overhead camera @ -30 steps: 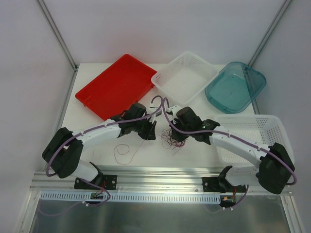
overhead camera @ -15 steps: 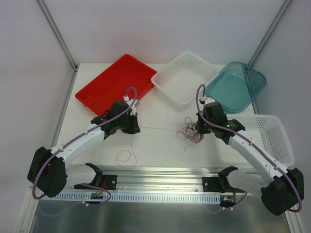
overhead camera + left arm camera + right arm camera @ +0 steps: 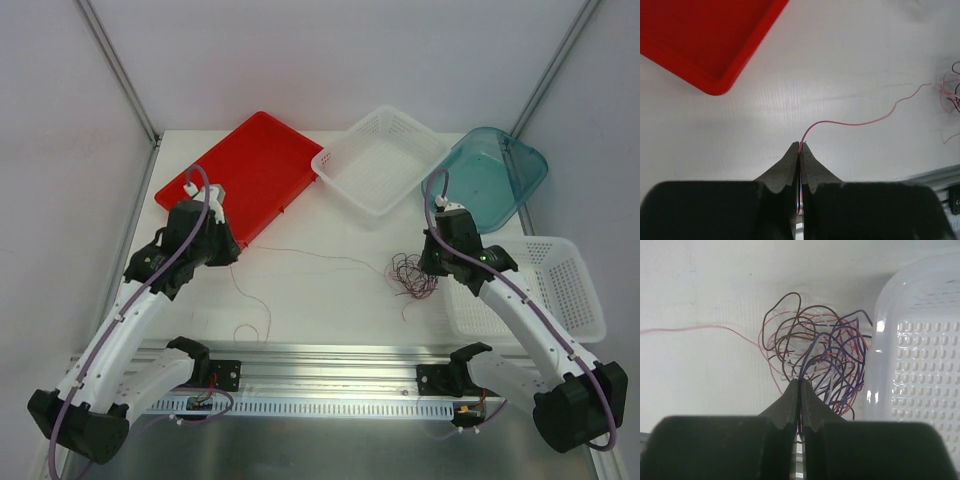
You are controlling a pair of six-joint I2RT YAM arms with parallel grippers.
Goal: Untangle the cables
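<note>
Two white baskets [image 3: 380, 165] [image 3: 560, 285], one red tray [image 3: 250, 170], one teal tub [image 3: 485, 180] — one cable tangle [image 3: 412, 275].

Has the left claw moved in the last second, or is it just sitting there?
Yes. The left gripper has swung left, away from the tangle, to the near edge of the red tray, drawing a thin red cable out with it.

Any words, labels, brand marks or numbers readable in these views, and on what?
None can be read. The red tray, the white basket, the teal tub and the cables show no print. Any marking on the small board at the front rail is too small to tell.
</note>
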